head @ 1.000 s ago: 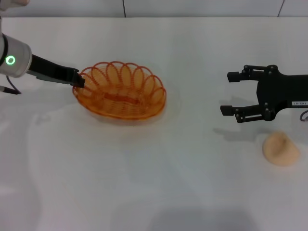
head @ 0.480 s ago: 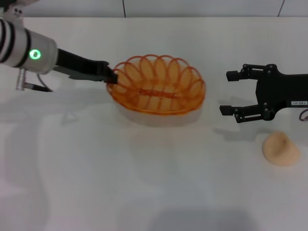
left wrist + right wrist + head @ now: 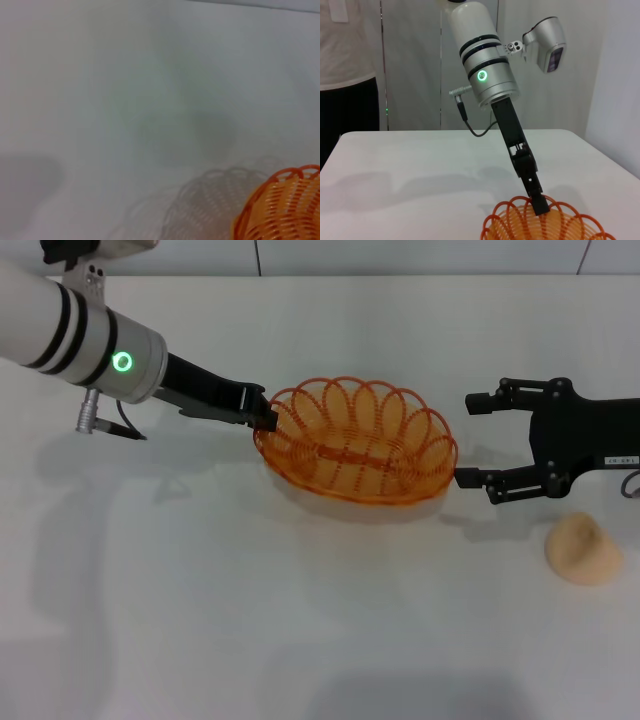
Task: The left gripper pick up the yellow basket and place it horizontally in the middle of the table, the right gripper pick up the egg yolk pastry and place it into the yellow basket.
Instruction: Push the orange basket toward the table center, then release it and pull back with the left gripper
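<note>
The yellow basket (image 3: 356, 452), an oval orange-yellow wire basket, hangs just above the table (image 3: 320, 640) near its middle, with its shadow beneath it. My left gripper (image 3: 264, 418) is shut on the basket's left rim; the right wrist view shows it (image 3: 538, 204) clamped on the rim of the basket (image 3: 550, 225). The basket's edge also shows in the left wrist view (image 3: 280, 210). My right gripper (image 3: 478, 440) is open and empty, just right of the basket. The egg yolk pastry (image 3: 584, 550) lies on the table at the right, below the right gripper.
A wall runs along the table's far edge (image 3: 320, 276). A person in a white shirt (image 3: 345, 45) stands beyond the table in the right wrist view.
My left gripper has carried the basket rightward toward the table's middle, lifted off the surface. The right gripper and the pastry have stayed in place.
</note>
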Controlling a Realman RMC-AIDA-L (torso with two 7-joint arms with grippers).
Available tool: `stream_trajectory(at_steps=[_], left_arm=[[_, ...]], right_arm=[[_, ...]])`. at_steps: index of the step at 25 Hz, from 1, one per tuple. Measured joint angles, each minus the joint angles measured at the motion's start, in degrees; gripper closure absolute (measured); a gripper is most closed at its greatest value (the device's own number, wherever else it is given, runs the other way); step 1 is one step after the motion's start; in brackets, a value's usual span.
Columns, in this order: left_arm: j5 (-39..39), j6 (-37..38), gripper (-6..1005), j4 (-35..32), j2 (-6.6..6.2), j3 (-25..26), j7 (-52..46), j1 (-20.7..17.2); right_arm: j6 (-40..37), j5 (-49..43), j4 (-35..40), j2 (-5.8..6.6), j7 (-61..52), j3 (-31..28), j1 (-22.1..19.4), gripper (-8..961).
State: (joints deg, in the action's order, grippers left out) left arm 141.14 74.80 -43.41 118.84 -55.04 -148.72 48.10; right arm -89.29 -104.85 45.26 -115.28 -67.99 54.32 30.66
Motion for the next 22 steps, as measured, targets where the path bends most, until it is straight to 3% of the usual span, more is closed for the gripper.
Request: stream_trajectory(at_steps=[22], left_arm=[[-0.3,-2.1,923,2.4,-0.17,0.7,-3.4,-0.6]], right_arm=[[0.3,-0.3,0.0,0.15,0.1,0.0,0.0,106]])
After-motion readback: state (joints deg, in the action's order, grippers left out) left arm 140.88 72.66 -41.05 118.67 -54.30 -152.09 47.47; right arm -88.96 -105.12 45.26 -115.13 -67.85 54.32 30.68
